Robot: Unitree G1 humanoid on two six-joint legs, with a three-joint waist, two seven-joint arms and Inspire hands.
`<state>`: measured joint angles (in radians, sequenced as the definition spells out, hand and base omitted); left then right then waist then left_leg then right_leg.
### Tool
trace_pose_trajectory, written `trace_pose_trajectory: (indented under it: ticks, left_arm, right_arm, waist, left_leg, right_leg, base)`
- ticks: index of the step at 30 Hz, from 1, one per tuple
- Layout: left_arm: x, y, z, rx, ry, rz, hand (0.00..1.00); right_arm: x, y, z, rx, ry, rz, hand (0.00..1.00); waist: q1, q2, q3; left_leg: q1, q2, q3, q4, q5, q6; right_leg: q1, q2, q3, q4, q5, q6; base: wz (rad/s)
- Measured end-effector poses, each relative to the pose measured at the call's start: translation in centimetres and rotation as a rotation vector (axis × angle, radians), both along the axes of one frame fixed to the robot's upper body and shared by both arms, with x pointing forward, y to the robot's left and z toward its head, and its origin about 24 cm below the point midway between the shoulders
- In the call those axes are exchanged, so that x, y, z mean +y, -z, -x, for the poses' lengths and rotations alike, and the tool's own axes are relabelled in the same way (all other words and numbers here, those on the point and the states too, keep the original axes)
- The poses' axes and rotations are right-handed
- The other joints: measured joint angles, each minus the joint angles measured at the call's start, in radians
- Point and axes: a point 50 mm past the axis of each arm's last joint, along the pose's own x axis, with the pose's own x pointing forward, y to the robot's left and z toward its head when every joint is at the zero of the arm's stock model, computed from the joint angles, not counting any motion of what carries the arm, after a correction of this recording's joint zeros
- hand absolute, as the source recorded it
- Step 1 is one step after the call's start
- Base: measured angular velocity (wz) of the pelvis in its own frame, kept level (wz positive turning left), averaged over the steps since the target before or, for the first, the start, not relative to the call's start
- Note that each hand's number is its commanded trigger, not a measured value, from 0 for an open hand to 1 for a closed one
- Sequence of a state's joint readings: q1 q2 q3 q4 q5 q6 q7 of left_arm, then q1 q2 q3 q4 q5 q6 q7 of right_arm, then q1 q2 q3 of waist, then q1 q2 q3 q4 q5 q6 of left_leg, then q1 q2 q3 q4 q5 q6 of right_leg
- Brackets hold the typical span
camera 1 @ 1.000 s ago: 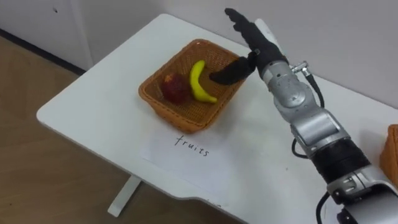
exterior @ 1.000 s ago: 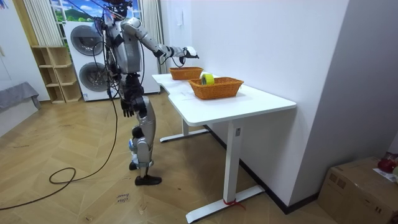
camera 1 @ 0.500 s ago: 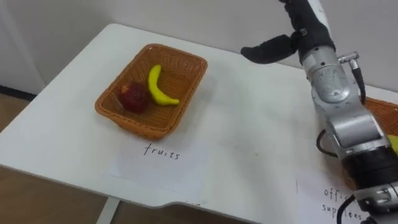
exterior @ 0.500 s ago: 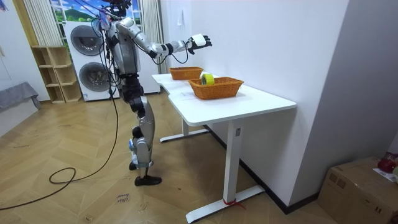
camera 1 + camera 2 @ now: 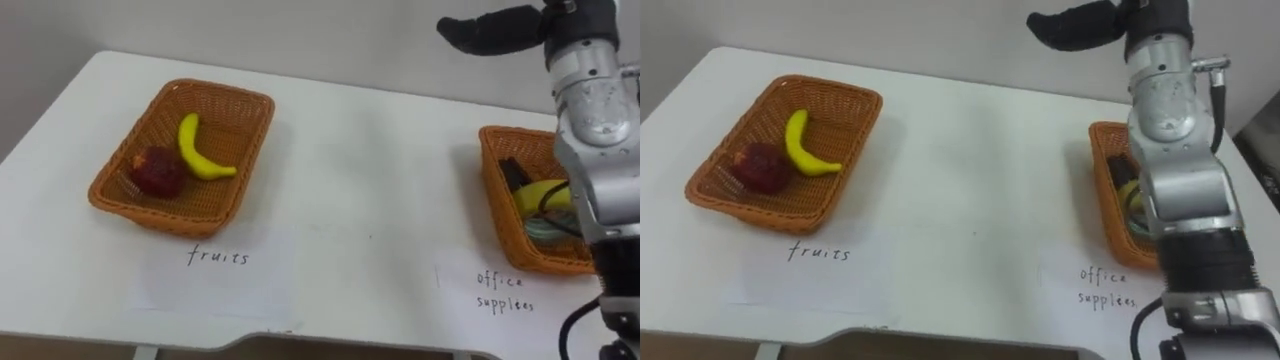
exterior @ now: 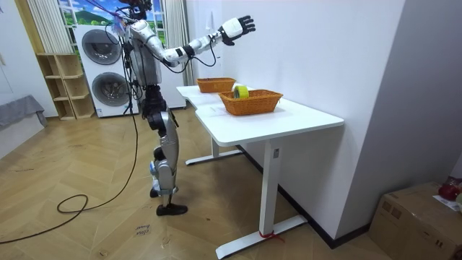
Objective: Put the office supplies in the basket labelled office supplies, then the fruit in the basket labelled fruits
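Note:
An orange wicker fruit basket [image 5: 118, 203] stands at the left of the white table [image 5: 370, 190]. In it lie a yellow banana [image 5: 197, 150] and a dark red fruit [image 5: 155, 172]. A second wicker basket [image 5: 500, 215] stands at the right, holding a yellow tape roll [image 5: 542, 195] and a dark item [image 5: 513, 172]. My right hand [image 5: 500, 27] is raised high above the table's back right, open and holding nothing; the room view shows its fingers [image 6: 244, 24] spread. My left hand [image 6: 149, 119] hangs by my hip.
A paper sheet marked for fruit [image 5: 215, 275] lies before the left basket, and another for office supplies [image 5: 500, 290] before the right one. The table's front edge [image 5: 300, 340] runs close below me. A wall backs the table. Washing machines [image 6: 101, 72] stand behind me.
My right arm has swung from over the fruit basket upward and to the right, hand still open. The eye view has turned right, bringing the office basket into sight.

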<state>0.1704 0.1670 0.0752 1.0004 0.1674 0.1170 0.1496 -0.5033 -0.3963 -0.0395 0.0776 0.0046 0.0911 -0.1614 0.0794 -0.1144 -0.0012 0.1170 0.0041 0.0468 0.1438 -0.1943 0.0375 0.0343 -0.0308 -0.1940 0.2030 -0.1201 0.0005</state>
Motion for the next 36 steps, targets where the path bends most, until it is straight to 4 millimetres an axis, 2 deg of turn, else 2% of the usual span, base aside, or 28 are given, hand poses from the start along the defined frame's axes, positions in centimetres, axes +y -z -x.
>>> trace_pose_trajectory:
  ticks: [5, 9, 13, 17, 19, 24, 25, 28, 32, 36]
  left_arm:
    - [0.0, -0.1, -0.1, -0.019, 0.001, -0.011, 0.00]
    - [0.1, -0.1, 0.1, -0.036, -0.008, -0.025, 0.00]
    - [0.3, -0.1, 0.6, -0.034, -0.020, -0.028, 0.00]
    - [0.4, 0.1, 1.4, -0.021, -0.034, -0.030, 0.00]
    - [0.4, 0.1, 1.7, -0.015, -0.039, -0.033, 0.00]
    - [0.6, 0.1, 2.3, -0.006, -0.055, -0.043, 0.00]
    - [0.6, 0.1, 2.4, -0.005, -0.061, -0.049, 0.00]
    - [0.6, 0.0, 2.5, -0.004, -0.062, -0.051, 0.00]
    - [0.8, 0.0, 3.2, 0.011, -0.067, -0.061, 0.00]
    - [0.9, -0.1, 3.6, 0.000, -0.092, -0.074, 0.00]
  right_arm:
    - [-2.1, -0.4, 1.4, -0.050, 0.066, 0.010, 0.00]
    - [-4.1, 0.2, 2.4, -0.049, 0.164, 0.004, 0.00]
    - [-5.6, 0.6, 3.8, -0.082, 0.253, -0.014, 0.00]
    - [-7.3, 1.5, 5.5, -0.108, 0.354, -0.029, 0.00]
    - [-8.9, 2.4, 6.9, -0.100, 0.441, -0.047, 0.00]
    - [-11.3, 4.5, 9.7, -0.067, 0.614, -0.063, 0.00]
    - [-11.7, 5.1, 10.3, -0.054, 0.652, -0.065, 0.00]
    - [-12.6, 5.9, 11.7, -0.056, 0.744, -0.099, 0.00]
    - [-13.8, 7.5, 14.0, -0.025, 0.836, -0.163, 0.00]
    - [-14.3, 8.6, 15.6, -0.038, 0.924, -0.228, 0.00]
  waist:
    - [-0.039, 0.009, 0.0031]
    - [-0.061, 0.020, 0.0022]
    - [-0.085, 0.019, 0.0012]
    - [-0.109, 0.016, 0.0004]
    - [-0.127, 0.016, -0.0008]
    - [-0.138, 0.028, -0.0030]
    - [-0.152, 0.031, -0.0050]
    - [-0.160, 0.039, -0.0012]
    - [-0.165, 0.038, 0.0003]
    - [-0.192, 0.041, 0.0017]
  left_leg:
    - [-0.003, 0.002, 0.010, 0.000, -0.001, -0.001]
    - [0.001, 0.007, 0.039, -0.011, -0.001, -0.002]
    - [0.006, 0.016, 0.066, -0.013, -0.006, -0.009]
    - [0.013, 0.022, 0.079, -0.016, -0.011, -0.016]
    - [0.017, 0.028, 0.088, -0.016, -0.014, -0.018]
    - [0.024, 0.036, 0.114, -0.017, -0.021, -0.023]
    - [0.026, 0.036, 0.117, -0.017, -0.022, -0.024]
    - [0.026, 0.036, 0.135, -0.017, -0.024, -0.025]
    - [0.032, 0.035, 0.147, -0.016, -0.027, -0.029]
    - [0.031, 0.038, 0.154, -0.015, -0.029, -0.033]
  right_leg:
    - [-0.011, 0.002, 0.002, -0.001, 0.001, -0.001]
    - [-0.020, 0.011, 0.028, 0.000, 0.001, -0.002]
    - [-0.032, 0.024, 0.055, 0.000, 0.006, -0.010]
    - [-0.032, 0.033, 0.059, 0.000, 0.007, -0.011]
    - [-0.030, 0.037, 0.060, -0.001, 0.007, -0.012]
    - [-0.029, 0.048, 0.087, 0.000, 0.009, -0.016]
    - [-0.028, 0.050, 0.089, 0.001, 0.007, -0.019]
    - [-0.034, 0.053, 0.105, -0.001, 0.005, -0.022]
    - [-0.032, 0.058, 0.113, -0.001, 0.002, -0.026]
    - [-0.040, 0.064, 0.122, 0.000, 0.000, -0.030]
  base:
    - [-0.06]
    - [-0.20]
    - [-0.21]
    - [-0.12]
    - [-0.06]
    - [-0.18]
    - [-0.05]
    - [-0.15]
    - [-0.11]
    - [-0.04]
